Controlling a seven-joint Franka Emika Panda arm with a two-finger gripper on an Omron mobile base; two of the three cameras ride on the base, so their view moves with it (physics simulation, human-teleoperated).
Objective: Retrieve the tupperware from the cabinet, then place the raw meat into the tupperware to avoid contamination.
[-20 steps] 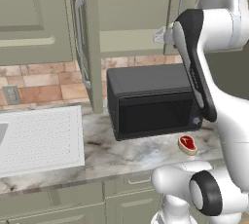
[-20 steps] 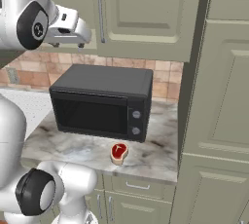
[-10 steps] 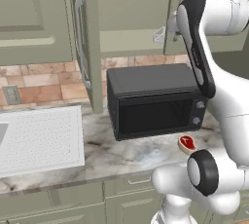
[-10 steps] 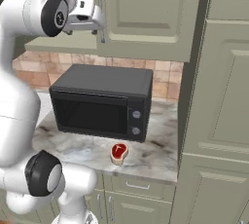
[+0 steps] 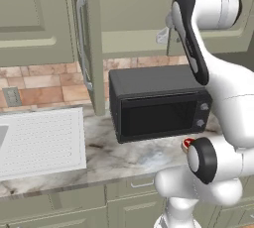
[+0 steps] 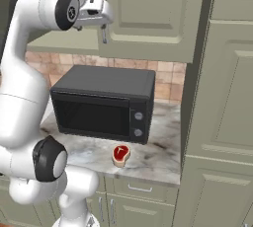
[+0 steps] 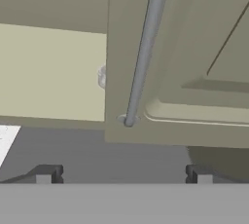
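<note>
The sage-green cabinet (image 5: 134, 14) hangs above the microwave. Its left door (image 5: 93, 48) is swung open and its right door (image 6: 148, 9) looks shut. My gripper (image 6: 104, 29) is up at the right door's inner edge, just short of the silver bar handle (image 7: 145, 47), which runs up the middle of the hand view. The gripper (image 7: 123, 174) is open and holds nothing. A faint pale translucent shape (image 7: 102, 77) peeks from behind the door edge inside the cabinet; I cannot tell whether it is the tupperware. The raw meat (image 6: 120, 154), a small red steak, lies on the counter before the microwave.
A black microwave (image 6: 104, 105) stands on the marble counter (image 5: 114, 155) under the cabinet. A white ridged drainboard (image 5: 39, 140) lies to the left. A tall cabinet column (image 6: 217, 97) bounds the counter on the right. Drawers run below the counter.
The arm has swung up and across toward the cabinet's right door, bringing the gripper close to its handle. The meat and the open left door have stayed put.
</note>
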